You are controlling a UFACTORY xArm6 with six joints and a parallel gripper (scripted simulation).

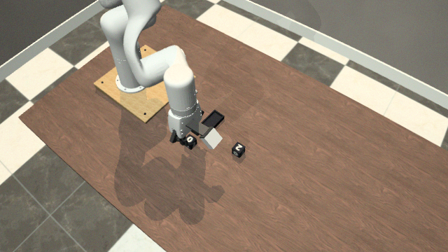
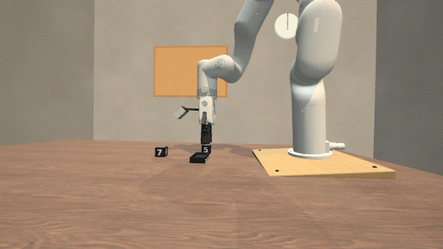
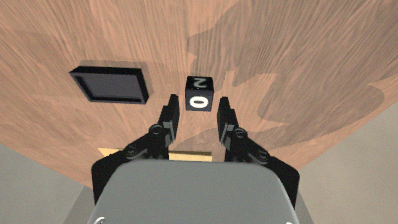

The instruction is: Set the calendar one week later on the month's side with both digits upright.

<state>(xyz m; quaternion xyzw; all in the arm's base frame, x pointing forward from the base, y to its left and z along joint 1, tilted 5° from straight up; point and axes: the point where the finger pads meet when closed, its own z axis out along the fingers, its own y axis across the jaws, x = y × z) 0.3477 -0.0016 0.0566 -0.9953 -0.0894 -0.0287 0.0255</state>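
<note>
Black two-fingered tool (image 3: 198, 116): half-spread, gripping nothing, poised directly above one black number cube (image 3: 199, 93) showing 0. Second black number cube (image 1: 238, 149): well apart on the brown wooden tabletop (image 1: 315, 168). Shallow black rectangular tray (image 3: 110, 84): flat, holding no cubes, near the first cube.

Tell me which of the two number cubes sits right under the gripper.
The cube with 0 on top, between the gripper's open fingers beside the tray. The other cube lies apart, farther from the arm.
</note>
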